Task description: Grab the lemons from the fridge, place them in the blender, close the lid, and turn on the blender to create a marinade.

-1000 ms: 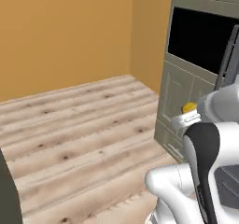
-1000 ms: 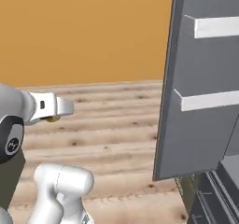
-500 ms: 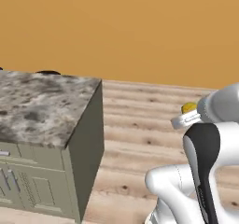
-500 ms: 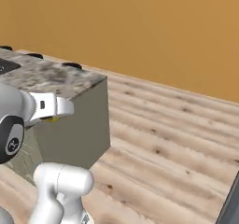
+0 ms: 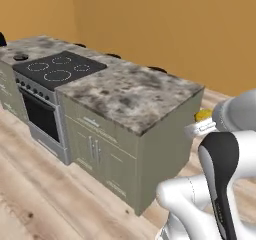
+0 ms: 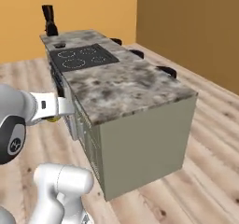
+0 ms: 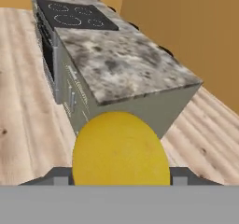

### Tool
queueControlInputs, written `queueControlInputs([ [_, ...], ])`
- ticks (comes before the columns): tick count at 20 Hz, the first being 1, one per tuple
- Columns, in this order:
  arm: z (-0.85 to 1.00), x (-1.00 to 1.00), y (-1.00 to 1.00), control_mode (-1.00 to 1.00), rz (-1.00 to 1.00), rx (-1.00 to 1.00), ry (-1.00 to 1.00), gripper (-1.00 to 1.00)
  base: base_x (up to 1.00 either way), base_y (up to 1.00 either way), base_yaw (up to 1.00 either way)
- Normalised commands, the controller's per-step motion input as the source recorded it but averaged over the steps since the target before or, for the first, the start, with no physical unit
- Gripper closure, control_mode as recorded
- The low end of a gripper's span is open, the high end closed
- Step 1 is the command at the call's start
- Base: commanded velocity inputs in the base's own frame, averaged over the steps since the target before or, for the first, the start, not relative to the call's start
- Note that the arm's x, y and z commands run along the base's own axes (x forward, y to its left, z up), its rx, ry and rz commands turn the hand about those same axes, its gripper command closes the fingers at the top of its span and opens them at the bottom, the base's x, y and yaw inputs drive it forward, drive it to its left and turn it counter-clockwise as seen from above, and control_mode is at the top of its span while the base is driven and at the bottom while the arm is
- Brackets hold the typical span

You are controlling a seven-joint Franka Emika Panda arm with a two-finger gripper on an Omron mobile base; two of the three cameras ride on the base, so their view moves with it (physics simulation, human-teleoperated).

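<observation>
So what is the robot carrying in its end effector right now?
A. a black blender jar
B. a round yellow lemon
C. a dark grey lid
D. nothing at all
B: the hand view shows a smooth round yellow lemon sitting between the end effector tips, in front of the speckled grey stone counter.

The blender (image 6: pixel 48 20) is too small to detail, and the lemon (image 7: pixel 120 149) perhaps hides the claw's tips.

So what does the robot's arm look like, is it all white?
Mostly white. The arm is made of smooth, rounded white tubes, with a glossy black band curving down one section and a dark round joint cap on the shoulder part. The gripper is a boxy white block with small dark spots on its side.
</observation>
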Motion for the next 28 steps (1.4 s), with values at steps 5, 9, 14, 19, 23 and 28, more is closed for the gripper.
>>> queueControlInputs([
  [5,0.0,0.0,0.0,1.0,0.0,0.0,0.0,1.0,0.57,0.35,0.73],
  [9,0.0,0.0,0.0,1.0,0.0,0.0,0.0,1.0,0.95,0.86,0.44],
  [14,0.0,0.0,0.0,1.0,0.0,0.0,0.0,1.0,1.0,1.0,0.25],
  [19,0.0,0.0,0.0,1.0,0.0,0.0,0.0,1.0,1.0,1.0,0.02],
  [23,0.0,0.0,0.0,1.0,0.0,0.0,0.0,1.0,1.0,1.0,-0.13],
  [28,0.0,0.0,0.0,1.0,0.0,0.0,0.0,1.0,1.0,1.0,-0.3],
])
